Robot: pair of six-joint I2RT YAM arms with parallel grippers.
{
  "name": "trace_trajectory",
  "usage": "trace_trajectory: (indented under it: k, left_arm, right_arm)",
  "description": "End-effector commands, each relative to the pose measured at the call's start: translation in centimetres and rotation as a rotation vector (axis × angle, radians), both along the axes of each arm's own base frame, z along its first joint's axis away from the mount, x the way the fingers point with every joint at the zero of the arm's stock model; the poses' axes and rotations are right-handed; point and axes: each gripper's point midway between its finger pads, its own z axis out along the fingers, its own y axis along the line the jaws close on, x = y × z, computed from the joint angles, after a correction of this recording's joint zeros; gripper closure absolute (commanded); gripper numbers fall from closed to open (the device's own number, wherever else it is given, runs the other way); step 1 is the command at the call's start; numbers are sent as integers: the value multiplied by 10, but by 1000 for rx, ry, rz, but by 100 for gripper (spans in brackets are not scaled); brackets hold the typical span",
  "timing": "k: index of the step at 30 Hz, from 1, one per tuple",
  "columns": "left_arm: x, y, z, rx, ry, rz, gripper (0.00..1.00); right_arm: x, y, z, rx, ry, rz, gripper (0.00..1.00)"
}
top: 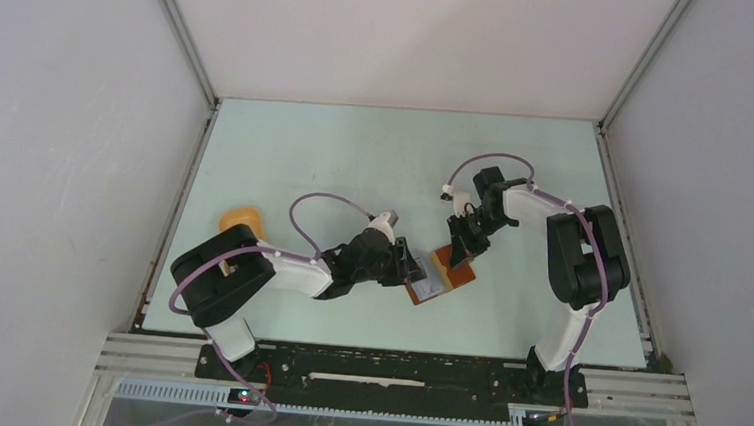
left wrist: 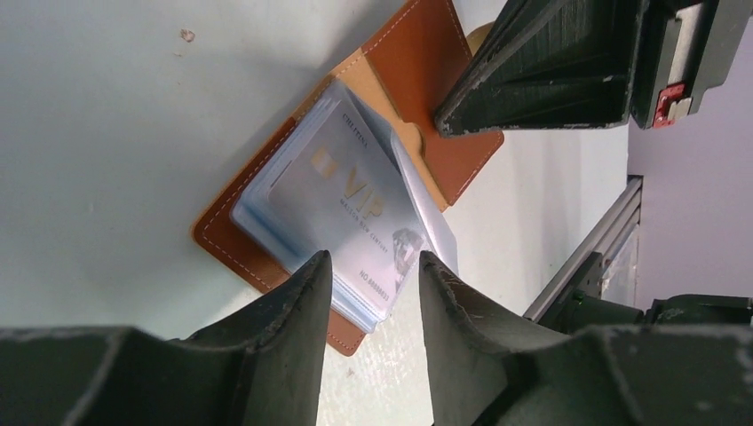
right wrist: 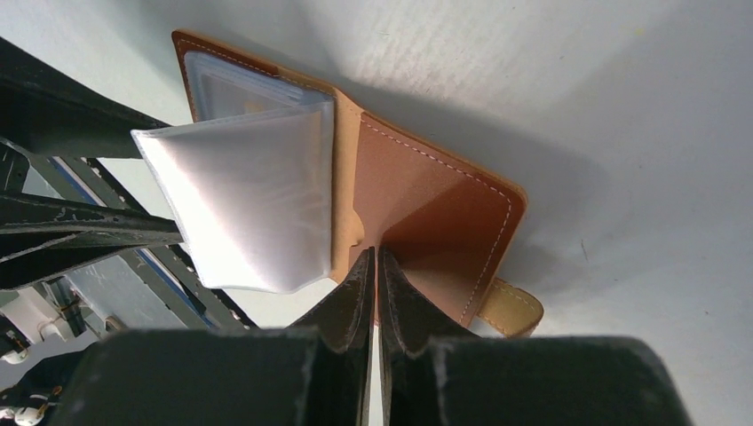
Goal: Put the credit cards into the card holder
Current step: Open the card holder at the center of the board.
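Left wrist view is showing the left gripper [left wrist: 373, 260] with its two dark fingers [left wrist: 293, 311] standing apart, released and clamping nothing. Under the gap between them a credit card [left wrist: 342, 200], grey with "VIP" printed on it, is lying flat. Its near end is reaching in below both fingertips, so it is wider than the gap. The card is resting on a stack of clear plastic sleeves [left wrist: 257, 217] spreading out just beyond the fingertips. I cannot tell whether it is slid inside a sleeve or only lying on top. Around the sleeves the reddish-brown card holder [left wrist: 222, 240] is lying open on the pale table [left wrist: 107, 133], its far flap stretching away from the fingers.

At the edge of that far flap the right gripper [right wrist: 374, 257] is sitting opposite. In the right wrist view its fingers are pressed almost together, clenched on the near edge of the holder's brown flap, just beside the tan strip down the fold. On one side of those fingers a clear sleeve is standing up, curling off the stack. On the other side a pale closing tab [right wrist: 511, 306] is poking out from the holder's corner.

From above, the two grippers are facing each other across the open holder near the middle of the table, the left one's tips over one half and the right one's on the other. An orange-yellow tray [top: 243, 216] is sitting well apart from both sets of fingers, behind the left arm's elbow.
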Motion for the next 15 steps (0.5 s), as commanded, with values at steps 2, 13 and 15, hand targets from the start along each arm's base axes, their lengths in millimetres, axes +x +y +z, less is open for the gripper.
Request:
trace_trajectory:
  k: [2, 13, 15]
  left_arm:
    - [11, -8, 14, -73, -4, 30, 52]
    - [4, 9, 2, -91, 53, 112, 49]
    - [2, 11, 0, -89, 56, 118, 49]
  right_arm:
    - [6, 10, 22, 50, -49, 25, 90]
    - [1, 17, 21, 76, -2, 11, 90]
    - [-1, 18, 20, 76, 8, 14, 90]
